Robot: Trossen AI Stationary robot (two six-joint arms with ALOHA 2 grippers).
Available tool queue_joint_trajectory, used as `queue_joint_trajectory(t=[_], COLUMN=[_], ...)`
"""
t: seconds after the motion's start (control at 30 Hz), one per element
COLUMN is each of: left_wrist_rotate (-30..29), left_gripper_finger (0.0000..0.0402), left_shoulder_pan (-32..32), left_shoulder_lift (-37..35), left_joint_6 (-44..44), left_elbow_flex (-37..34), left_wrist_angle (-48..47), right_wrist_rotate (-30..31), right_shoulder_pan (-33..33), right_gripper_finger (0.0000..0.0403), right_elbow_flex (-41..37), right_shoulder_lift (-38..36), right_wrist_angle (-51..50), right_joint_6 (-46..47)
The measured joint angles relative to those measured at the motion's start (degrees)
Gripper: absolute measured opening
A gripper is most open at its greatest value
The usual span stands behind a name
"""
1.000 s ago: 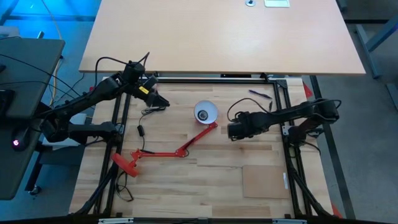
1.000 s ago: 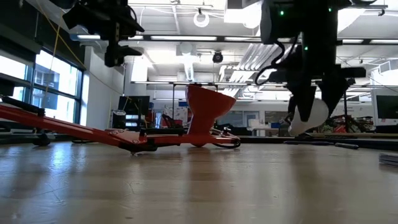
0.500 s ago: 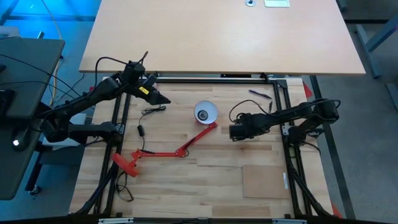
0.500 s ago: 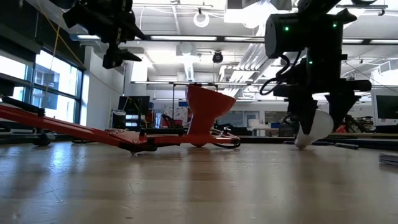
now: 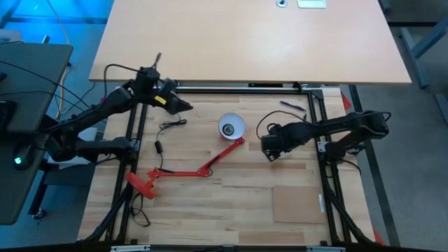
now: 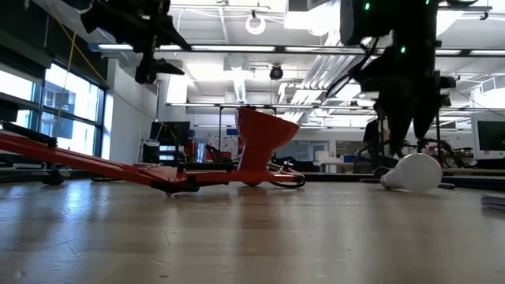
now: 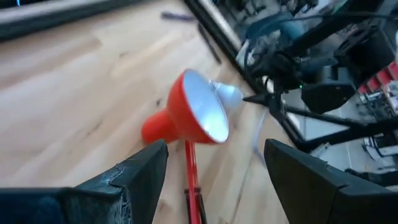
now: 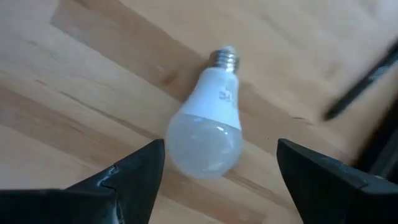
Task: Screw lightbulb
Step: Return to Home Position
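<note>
Released and lifted: my right gripper [image 6: 410,136] hangs spread straight above the lightbulb [image 8: 208,121], which lies beside the red lamp shade [image 5: 231,127], long axis crossing my closing line. Left gripper [image 5: 179,105] waits open across the shade.

one lightbulb [image 8: 205,124], one red lamp [image 5: 204,170], two arms [image 5: 98,112] [image 5: 336,127]

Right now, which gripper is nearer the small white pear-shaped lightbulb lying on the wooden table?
Right. The right gripper hangs open above the lightbulb; the left gripper is far off, beyond the red lamp shade.
</note>
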Motion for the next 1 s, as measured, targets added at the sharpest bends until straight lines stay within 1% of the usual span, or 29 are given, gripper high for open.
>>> queue_joint_trajectory(t=[0.1, 0.17, 0.23, 0.3, 0.37, 0.4, 0.43, 0.47, 0.5, 0.53, 0.57, 0.63, 0.67, 0.7, 0.73, 0.83, 0.87, 0.93, 1.0], left_wrist_rotate=[-0.11, -0.42, -1.14, -0.78, 1.06, 2.31, 3.27, 3.56, 3.02, 1.06, -2.06, -9.27, -12.28, -13.59, -13.94, -14.58, -16.02, -21.06, -27.99], left_gripper_finger=[0.0261, 0.0253, 0.0233, 0.0198, 0.015, 0.012, 0.0089, 0.0057, 0.0029, 0.0015, 0.0013, 0.0014, 0.0011, 0.0006, 0.0003, 0.0002, 0.0001, 0.0001, 0.0], left_shoulder_pan=[1.4, 2.6, 3.88, 4.87, 4.95, 4.56, 3.84, 2.71, 1.26, -0.34, -2.03, -5.66, -7.5, -9.28, -11.31, -17.66, -19.96, -25.48, -32.63], left_shoulder_lift=[-2.76, -5.72, -9.2, -12.86, -16.92, -18.67, -20.41, -21.88, -22.86, -23.38, -23.45, -22.45, -21.83, -21.51, -21.38, -21.3, -21.47, -21.61, -21.21], left_joint_6=[-1.1, -1.09, 1.05, 3.98, 4.44, 3.29, 1.05, -2.87, -7.58, -12.79, -17.4, -23.98, -25.86, -26.58, -26.52, -24.2, -23.65, -22.33, -20.83], left_elbow_flex=[0.0, 0.0, 0.02, -0.52, -3.16, -5.22, -8.03, -11.52, -15.38, -19.4, -23.08, -28.85, -30.3, -31.01, -31.29, -30.63, -30.58, -30.5, -30.45], left_wrist_angle=[3.07, 5.5, 5.94, 5.74, 6.87, 8.82, 12.73, 18.59, 26.52, 36.62, 46.34, 60.81, 65.38, 67.38, 67.67, 64.61, 63.62, 62.1, 59.43], right_wrist_rotate=[2.57, 5.18, 7.07, 7.96, 7.95, 7.99, 7.97, 7.84, 7.85, 7.89, 8.01, 8.16, 7.77, 7.1, 6.22, 3.2, 1.87, -1.38, -4.22], right_shoulder_pan=[0.8, 1.61, 2.16, 2.36, 2.36, 2.33, 2.16, 1.77, 1.21, 0.49, -0.3, -1.98, -2.92, -3.93, -4.96, -8.11, -9.07, -10.95, -12.33], right_gripper_finger=[0.0302, 0.0302, 0.0295, 0.0269, 0.0213, 0.0174, 0.0128, 0.0074, 0.0039, 0.0023, 0.0021, 0.0017, 0.0009, 0.0005, 0.0003, 0.0003, 0.0001, 0.0002, 0.0001], right_elbow_flex=[2.3, 4.35, 6.81, 9.24, 11.49, 12.62, 13.56, 14.51, 15.26, 15.87, 16.21, 16.87, 17.38, 17.85, 18.38, 19.52, 19.65, 19.61, 19.24], right_shoulder_lift=[-3.02, -5.56, -8.22, -10.76, -12.46, -12.86, -13.0, -13.0, -12.94, -12.92, -12.91, -12.91, -12.89, -12.89, -12.91, -13.23, -13.54, -14.66, -16.26], right_wrist_angle=[-3.83, -5.97, -6.73, -6.24, -3.96, -2.09, -0.53, 1.11, 3.36, 6.23, 9.71, 15.9, 18.25, 19.73, 20.74, 21.29, 21.02, 20.97, 20.3], right_joint_6=[-0.42, 1.6, 4.35, 6.76, 7.11, 7.06, 6.59, 6.36, 6.07, 5.25, 4.06, 0.88, -0.9, -2.96, -4.74, -10.27, -12.01, -15.42, -18.94])
